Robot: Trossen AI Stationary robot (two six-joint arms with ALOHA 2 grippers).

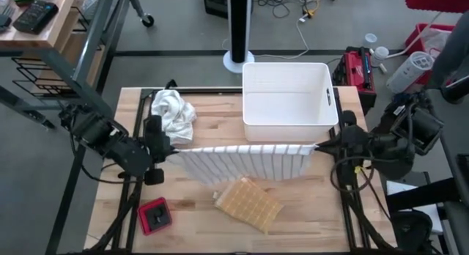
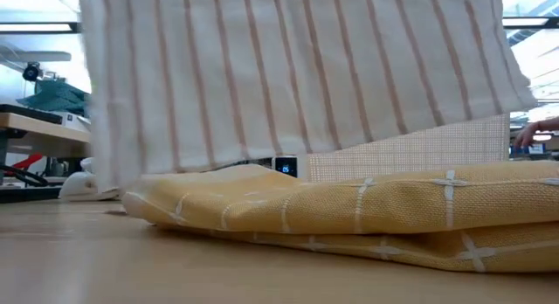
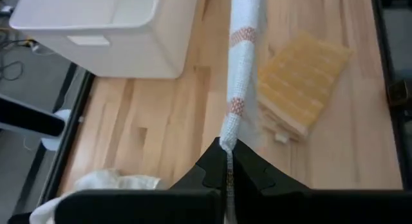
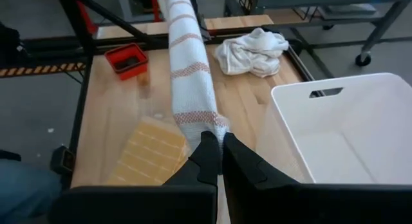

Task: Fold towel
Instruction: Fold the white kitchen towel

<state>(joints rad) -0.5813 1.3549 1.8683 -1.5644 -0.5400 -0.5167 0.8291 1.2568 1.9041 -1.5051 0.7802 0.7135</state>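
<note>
- The striped towel is white with thin tan stripes running across its width.
- It is stretched taut by its top edge above the bench, one corner at each side, hanging like a curtain.
- Its lower edge drapes down toward the bench, near the wood.

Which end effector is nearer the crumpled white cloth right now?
Left. The left end effector grips the striped towel just in front of the crumpled white cloth. The right end effector holds the towel's other end, across the table by the white bin.
</note>
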